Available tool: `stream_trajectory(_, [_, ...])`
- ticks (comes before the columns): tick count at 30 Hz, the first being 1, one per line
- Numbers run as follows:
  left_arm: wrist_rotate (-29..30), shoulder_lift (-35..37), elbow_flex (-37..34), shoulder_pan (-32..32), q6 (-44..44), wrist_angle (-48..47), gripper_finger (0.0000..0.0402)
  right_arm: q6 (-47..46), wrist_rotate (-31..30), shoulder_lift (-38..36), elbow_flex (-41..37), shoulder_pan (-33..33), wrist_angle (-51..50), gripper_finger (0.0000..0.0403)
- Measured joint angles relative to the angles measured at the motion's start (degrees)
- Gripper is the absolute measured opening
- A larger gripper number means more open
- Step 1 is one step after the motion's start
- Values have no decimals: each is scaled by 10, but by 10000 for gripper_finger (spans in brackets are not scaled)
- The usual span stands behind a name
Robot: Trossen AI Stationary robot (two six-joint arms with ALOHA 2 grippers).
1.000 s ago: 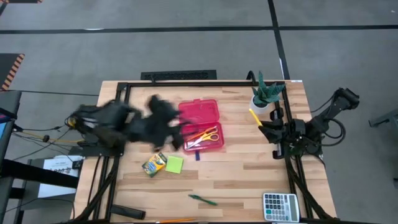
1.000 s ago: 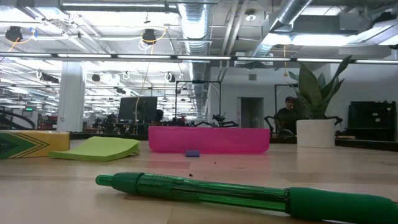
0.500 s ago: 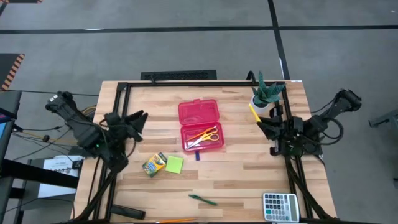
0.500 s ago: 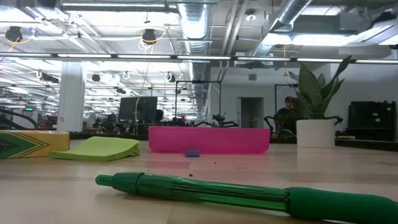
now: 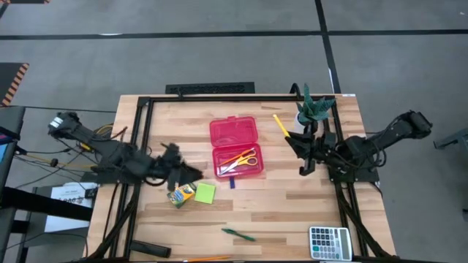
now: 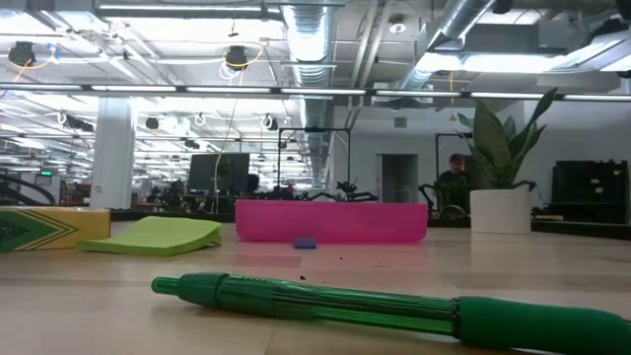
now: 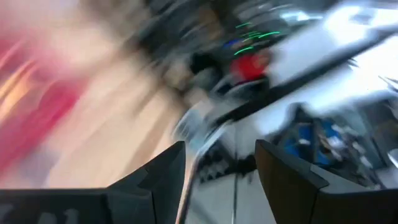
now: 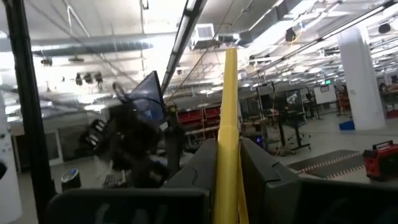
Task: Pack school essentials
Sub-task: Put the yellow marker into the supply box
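right gripper (image 5: 292, 139): clenched on the yellow pen (image 5: 281, 125). Half a second ago it sat back by the plant (image 5: 313, 108); now it has shifted the pen only slightly and is still near the plant. Right wrist view shows the pen standing up between my fingers (image 8: 267, 168).
left gripper (image 5: 191, 174): swung in over the table, still high above it. Fingers spread apart in the left wrist view, holding nothing.
pink case: lid open, scissors (image 5: 241, 158) and an orange pencil inside.
still loose: crayon box and sticky-note pad (image 5: 205, 192) touching each other near the left arm; blue eraser (image 5: 232, 183) just outside the case; green pen (image 5: 238, 234) near the front edge; another pencil (image 5: 208, 258) at the very front.
meaning: pen is still near the plant, my guess is drop-off next. Left arm is still swinging, not lined up for the crayon box.
risk: left arm swinging near the case, watch clearance.
progress: early, most items unpacked.
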State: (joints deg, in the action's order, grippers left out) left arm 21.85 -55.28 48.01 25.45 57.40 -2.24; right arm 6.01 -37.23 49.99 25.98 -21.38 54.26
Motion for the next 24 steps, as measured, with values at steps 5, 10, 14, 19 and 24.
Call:
stream_trajectory(5, [-64,-38,2,-123,-250,223,186,7,0,-1,0,3,20,52])
stream_trajectory(10, [-282,-160,1,-273,-230,369,186,13,13,-3,0,17,31,52])
stream_trajectory(14, [-310,-255,4,-343,-227,546,186,5,14,-3,0,27,33,52])
stream_trajectory(19, [-342,-368,60,-363,-222,638,186,-10,15,9,0,49,32,57])
stream_trajectory(24, [-386,-450,168,-361,-230,640,187,-47,29,40,0,71,29,61])
